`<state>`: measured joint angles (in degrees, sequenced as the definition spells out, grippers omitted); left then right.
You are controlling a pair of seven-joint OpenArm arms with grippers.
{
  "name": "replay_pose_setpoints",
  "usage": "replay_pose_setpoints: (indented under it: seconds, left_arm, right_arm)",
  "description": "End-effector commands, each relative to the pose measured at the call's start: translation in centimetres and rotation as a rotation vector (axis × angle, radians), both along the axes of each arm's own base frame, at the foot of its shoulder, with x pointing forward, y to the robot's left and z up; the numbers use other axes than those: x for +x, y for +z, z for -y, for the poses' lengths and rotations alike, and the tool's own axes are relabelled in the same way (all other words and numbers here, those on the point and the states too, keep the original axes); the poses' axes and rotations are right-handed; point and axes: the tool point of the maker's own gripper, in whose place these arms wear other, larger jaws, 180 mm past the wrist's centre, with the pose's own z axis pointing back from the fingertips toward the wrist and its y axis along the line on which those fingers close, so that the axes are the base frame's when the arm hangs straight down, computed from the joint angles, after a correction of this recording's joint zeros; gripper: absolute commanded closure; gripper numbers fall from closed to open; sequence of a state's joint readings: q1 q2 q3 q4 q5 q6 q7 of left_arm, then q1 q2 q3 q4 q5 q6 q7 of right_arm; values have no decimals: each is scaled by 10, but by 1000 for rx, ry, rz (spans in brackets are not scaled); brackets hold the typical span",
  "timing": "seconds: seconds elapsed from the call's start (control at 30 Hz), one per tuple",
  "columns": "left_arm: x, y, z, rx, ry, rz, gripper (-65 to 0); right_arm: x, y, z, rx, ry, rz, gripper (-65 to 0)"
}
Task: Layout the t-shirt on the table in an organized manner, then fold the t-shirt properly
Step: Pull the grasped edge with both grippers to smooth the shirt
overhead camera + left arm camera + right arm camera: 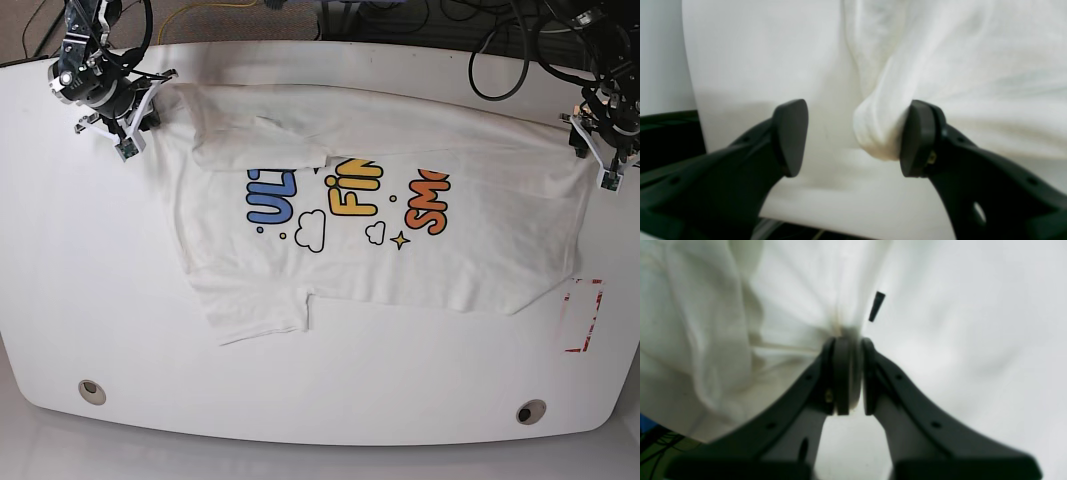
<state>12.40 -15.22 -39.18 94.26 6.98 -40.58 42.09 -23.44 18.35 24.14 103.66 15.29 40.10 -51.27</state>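
Note:
The white t-shirt [380,260] lies spread across the table [100,300], print side up, with one sleeve folded over near the collar. My right gripper [130,135] is at the shirt's far left corner. In the right wrist view this gripper [848,380] is shut on a pinch of the t-shirt [790,290]. My left gripper [603,165] is at the shirt's far right edge. In the left wrist view it [855,138] stands open, and a bunched corner of the t-shirt [880,133] sits between the fingers, against the right pad [918,138].
A red-and-white tape mark [583,315] is at the right, just past the shirt's hem. Two grommet holes [92,391] [531,411] sit near the front edge. Cables run behind the table's back edge. A small dark sliver [876,306] shows beyond the right fingertips.

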Motion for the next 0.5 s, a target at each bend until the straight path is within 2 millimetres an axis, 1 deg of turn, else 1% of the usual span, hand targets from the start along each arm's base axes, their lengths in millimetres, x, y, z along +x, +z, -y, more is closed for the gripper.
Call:
replay_pose_setpoints:
  seconds: [0.0, 0.13, 0.27, 0.47]
  left_arm:
    - [12, 13, -16, 41, -4, 20, -392]
    - [25, 22, -29, 51, 7, 41, -392]
    - [32, 31, -41, 69, 13, 50, -392]
    - [47, 45, -42, 81, 6, 89, -392]
  right_arm:
    - [7, 8, 5, -17, 7, 29, -57]
    - [12, 11, 5, -17, 7, 42, -57]
    - [13, 11, 7, -23, 9, 43, -57]
    - [14, 13, 10, -33, 13, 44, -57]
